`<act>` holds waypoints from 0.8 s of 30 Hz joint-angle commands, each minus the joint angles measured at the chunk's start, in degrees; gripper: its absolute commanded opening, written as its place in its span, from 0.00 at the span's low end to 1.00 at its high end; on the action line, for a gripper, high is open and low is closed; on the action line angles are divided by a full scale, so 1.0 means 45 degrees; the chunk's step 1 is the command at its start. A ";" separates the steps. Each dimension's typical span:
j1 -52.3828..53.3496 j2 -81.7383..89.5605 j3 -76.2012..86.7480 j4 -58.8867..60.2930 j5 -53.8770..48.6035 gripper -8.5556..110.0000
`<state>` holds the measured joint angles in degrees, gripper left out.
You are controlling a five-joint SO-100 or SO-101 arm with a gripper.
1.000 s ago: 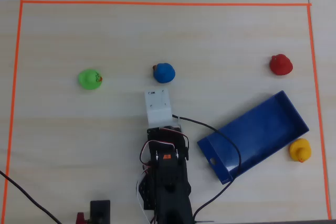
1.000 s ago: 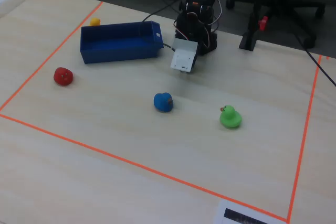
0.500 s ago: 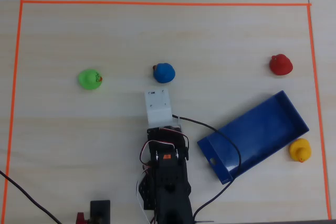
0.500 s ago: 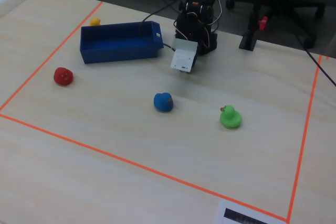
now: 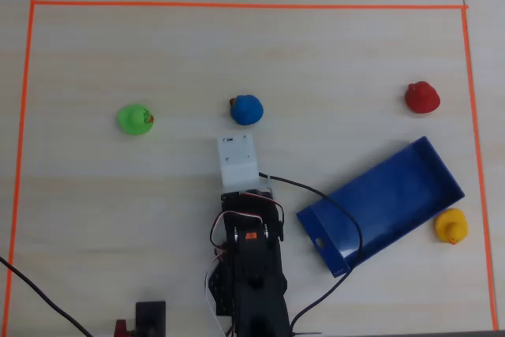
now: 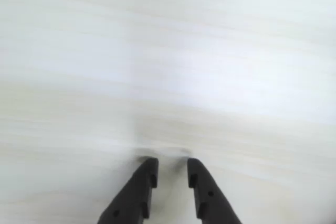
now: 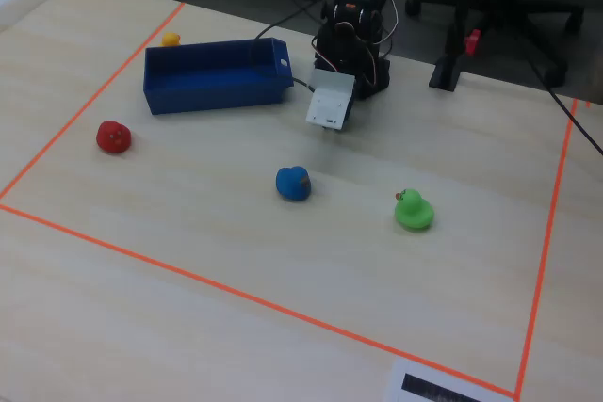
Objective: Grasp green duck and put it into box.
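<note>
Four ducks sit on our bench [image 5: 95,211]; the green duck [image 5: 135,119] lies at overhead left, well apart from the box [image 5: 387,203]. Our claw [image 6: 171,166] hangs empty, tips slightly apart. The blue duck [image 5: 246,110] sits nearest, so we risk grabbing or nudging it instead.

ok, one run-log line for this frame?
gripper: slightly open, empty, over bare table | small green rubber duck: untouched on table | dark blue open-top box: empty | phase: pre-reach
</note>
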<state>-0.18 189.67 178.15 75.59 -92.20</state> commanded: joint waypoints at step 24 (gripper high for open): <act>0.0137 0.0020 0.0020 0.0332 0.0039 0.09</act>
<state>-0.18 189.67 178.15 75.59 -92.20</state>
